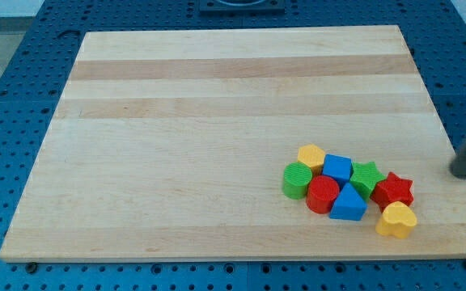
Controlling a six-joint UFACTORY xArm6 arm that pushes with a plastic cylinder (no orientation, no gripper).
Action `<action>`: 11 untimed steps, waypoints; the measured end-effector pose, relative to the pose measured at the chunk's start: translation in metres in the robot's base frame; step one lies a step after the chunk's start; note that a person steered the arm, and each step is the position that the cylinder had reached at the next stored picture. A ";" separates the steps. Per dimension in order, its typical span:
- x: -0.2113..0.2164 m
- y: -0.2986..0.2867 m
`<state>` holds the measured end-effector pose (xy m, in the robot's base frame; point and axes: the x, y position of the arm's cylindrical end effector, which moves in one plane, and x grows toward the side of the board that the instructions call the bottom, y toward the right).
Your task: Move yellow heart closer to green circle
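Nearest the board's bottom edge, toward its bottom-right corner, the yellow heart [397,219] sits at the outer end of a tight cluster. Just up from it are the blue triangle [348,204] and red star [394,190], with the red cylinder [323,194] beside the triangle. Farther in come the green circle [297,179], at the cluster's left end, the green star [367,176], the blue cube [337,168] and a yellow hexagon [311,156]. My tip [463,171] rests by the board's right edge, right of every block, touching none and holding nothing. That position likely suits a leftward push, though other blocks lie between heart and circle.
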<state>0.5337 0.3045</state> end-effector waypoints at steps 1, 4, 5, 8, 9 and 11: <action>0.046 -0.010; 0.084 -0.074; 0.084 -0.078; 0.072 -0.135; 0.072 -0.148; 0.065 -0.158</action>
<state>0.5991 0.1460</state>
